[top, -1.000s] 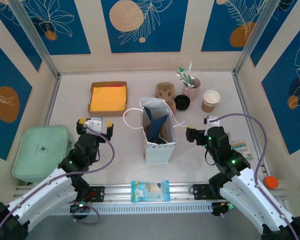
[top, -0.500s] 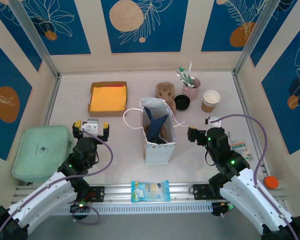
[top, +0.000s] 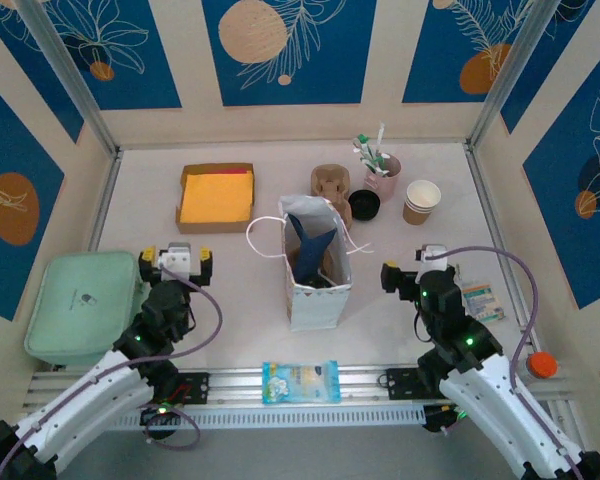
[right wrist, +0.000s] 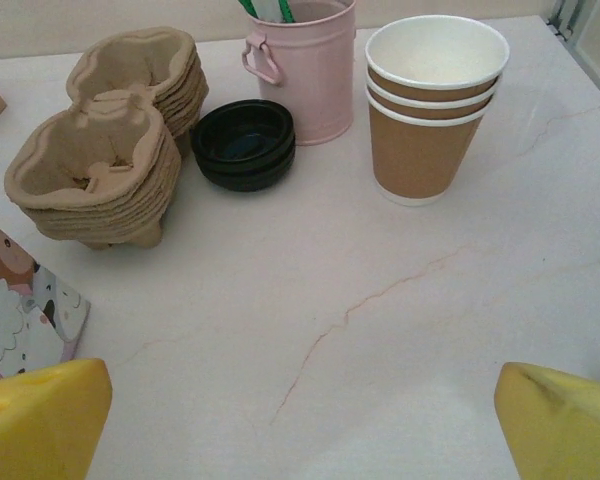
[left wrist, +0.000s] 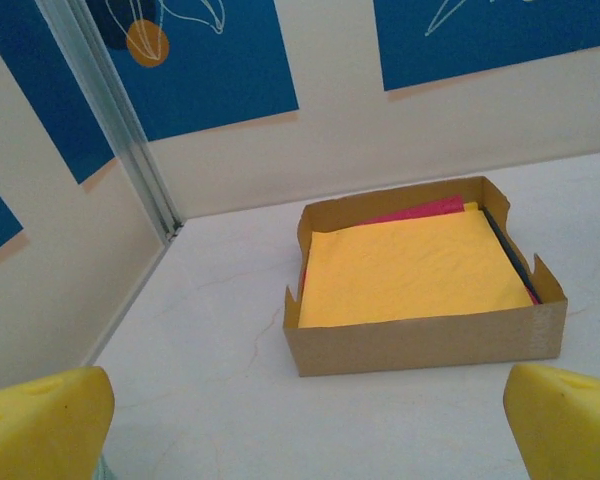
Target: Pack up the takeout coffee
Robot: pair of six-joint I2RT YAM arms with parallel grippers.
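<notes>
Since the earlier frame: left gripper (top: 177, 256) has shifted left and nearer, off toward the green case (top: 80, 305). Right gripper (top: 420, 268) has drawn back nearer and slightly right. Nothing on the tabletop (top: 240, 290) has shifted.

Left jaws: wide apart, nothing between them. The yellow pads (left wrist: 42, 420) sit at the bottom corners of the left wrist view, aimed at the cardboard tray (left wrist: 420, 340) of yellow sheets, far left.

Right jaws: wide apart, nothing between them. They face the far right group, well apart from it.

Far right group, from the right wrist view:
- nested stack of brown cups (right wrist: 435, 110), upright
- pink cup (right wrist: 300, 70), just left of the stack
- black lids (right wrist: 243, 143), touching the pink cup's near left side
- pulp carriers (right wrist: 105, 170), stacked, left of the lids

Paper bag (top: 317, 290): upright at centre, between the two arms, mouth open.

Possible takeout coffee (top: 330, 263): a brown form inside the bag against its right wall, beside a dark blue item. Too hidden to confirm as the cup.

Blue packet (top: 300, 380): on the near rail, centre.
</notes>
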